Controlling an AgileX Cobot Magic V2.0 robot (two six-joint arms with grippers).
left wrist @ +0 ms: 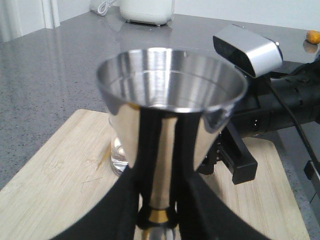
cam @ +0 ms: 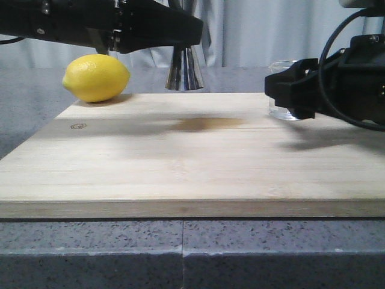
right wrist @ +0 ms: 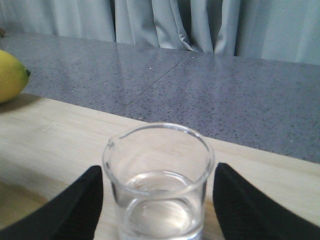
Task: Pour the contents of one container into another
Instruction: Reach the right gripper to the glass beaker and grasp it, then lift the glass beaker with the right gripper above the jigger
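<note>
The steel jigger (left wrist: 170, 95) with its gold waist band is clamped at the waist by my left gripper (left wrist: 159, 205), which is shut on it. In the front view it hangs from the left gripper (cam: 180, 37), and the lower cone of the jigger (cam: 184, 73) shows below it and part of the upper cone above it, at the board's far edge. The clear glass beaker (right wrist: 159, 185) stands upright on the board with some clear liquid in it. My right gripper (right wrist: 159, 200) is open around it, with a small gap at each finger (right wrist: 75, 210). In the front view the right gripper (cam: 290, 90) hides most of the beaker (cam: 283, 111).
A yellow lemon (cam: 96, 78) lies at the far left corner of the wooden board (cam: 180, 168), which has a brownish stain (cam: 207, 124) near its middle. Grey counter surrounds the board. Curtains hang behind.
</note>
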